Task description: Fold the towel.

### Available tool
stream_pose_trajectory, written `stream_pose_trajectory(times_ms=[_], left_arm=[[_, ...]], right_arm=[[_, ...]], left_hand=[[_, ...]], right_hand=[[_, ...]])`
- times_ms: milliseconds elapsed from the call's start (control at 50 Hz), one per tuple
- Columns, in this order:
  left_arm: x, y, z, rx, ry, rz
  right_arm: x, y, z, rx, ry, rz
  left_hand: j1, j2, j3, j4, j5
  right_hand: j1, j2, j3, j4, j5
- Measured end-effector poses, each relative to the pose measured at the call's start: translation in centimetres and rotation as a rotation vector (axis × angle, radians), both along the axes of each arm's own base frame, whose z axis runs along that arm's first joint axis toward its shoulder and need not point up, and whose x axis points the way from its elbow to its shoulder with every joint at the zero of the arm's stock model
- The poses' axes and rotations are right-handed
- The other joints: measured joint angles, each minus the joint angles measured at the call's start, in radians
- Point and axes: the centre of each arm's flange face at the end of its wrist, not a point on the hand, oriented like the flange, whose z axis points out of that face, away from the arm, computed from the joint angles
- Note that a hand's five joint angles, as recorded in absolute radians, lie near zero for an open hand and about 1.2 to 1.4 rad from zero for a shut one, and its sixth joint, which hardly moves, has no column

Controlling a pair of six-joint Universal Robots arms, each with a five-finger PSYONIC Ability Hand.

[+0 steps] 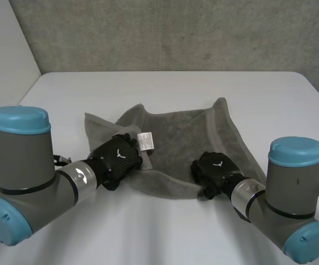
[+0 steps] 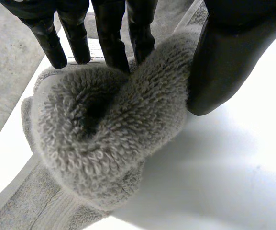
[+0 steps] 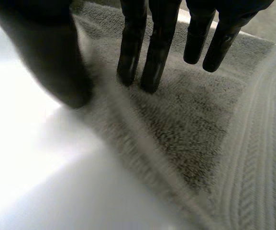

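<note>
A grey towel [image 1: 184, 135] lies rumpled and partly folded on the white table [image 1: 165, 88], with a white label [image 1: 146, 141] showing near its left side. My left hand [image 1: 118, 157] is at the towel's near left edge. In the left wrist view its fingers [image 2: 110, 33] and thumb [image 2: 224, 62] pinch a bunched fold of the towel [image 2: 104, 134] between them. My right hand [image 1: 214, 171] is at the near edge further right. There its fingers [image 3: 147, 52] press down on the towel [image 3: 195, 120] and its thumb [image 3: 56, 62] closes against the edge.
The strip of table beyond the towel is bare up to a grey wall [image 1: 176, 33]. Bare table lies in front of the towel between both arms [image 1: 165, 232]. The towel's right corner [image 1: 221, 105] points toward the far side.
</note>
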Motion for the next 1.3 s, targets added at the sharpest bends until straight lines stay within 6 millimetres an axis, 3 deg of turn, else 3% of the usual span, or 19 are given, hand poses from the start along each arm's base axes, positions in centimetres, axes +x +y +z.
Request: stream_pose_trajectory(times_ms=[100,220,280,380,500,560,720,840,1140,1300], left_arm=[[0.4,-0.2,0.8,0.018,0.049,0.040],[0.8,-0.8,2.0,0.035,0.123,0.094],[1.0,-1.2,2.5,0.039,0.153,0.116],[1.4,-1.6,2.7,0.047,0.171,0.142],[2.3,-1.3,1.7,0.089,0.152,0.166],[3.0,-1.1,1.1,0.115,0.139,0.186],[5.4,-0.8,0.9,0.152,0.138,0.249],[5.8,-0.8,2.0,0.143,0.161,0.243],[1.8,-0.2,4.2,0.046,0.290,0.143],[1.5,-0.7,4.5,-0.016,0.311,0.188]], right_arm=[[0.3,0.1,-0.2,0.007,0.000,0.013],[0.3,-0.2,0.3,-0.004,-0.011,0.023],[0.5,-0.7,1.7,-0.039,-0.030,0.039],[0.2,-2.1,6.1,-0.150,-0.053,0.060],[-2.1,-4.7,10.9,-0.300,-0.007,0.027],[-2.9,-5.3,11.6,-0.335,0.022,0.013],[-3.4,-5.3,10.7,-0.328,0.062,0.017],[-3.2,-4.6,9.6,-0.294,0.061,0.034],[-3.0,-3.3,8.1,-0.251,0.056,0.065],[-3.1,-3.2,7.7,-0.239,0.059,0.064]], left_hand=[[-0.006,-0.006,0.000,0.000,-0.005],[-0.072,-0.077,0.000,0.000,-0.075],[-0.143,-0.148,0.000,0.000,-0.146],[-0.219,-0.233,0.000,0.000,-0.240],[-0.229,-0.238,0.000,0.000,-0.248],[-0.229,-0.238,0.000,0.000,-0.248],[-0.229,-0.238,0.000,0.000,-0.250],[-0.234,-0.242,0.000,0.000,-0.255],[-0.257,-0.266,0.000,0.000,-0.290],[-0.276,-0.285,0.000,0.000,-0.309]], right_hand=[[0.338,0.358,0.000,0.000,0.349],[0.344,0.410,0.000,0.000,0.387],[0.344,0.410,0.000,0.000,0.387],[0.345,0.410,0.000,0.000,0.387],[0.345,0.410,0.000,0.000,0.387],[0.345,0.410,0.000,0.000,0.387],[0.345,0.410,0.000,0.000,0.387],[0.345,0.410,0.000,0.000,0.387],[0.345,0.416,0.000,0.000,0.387],[0.345,0.416,0.000,0.000,0.387]])
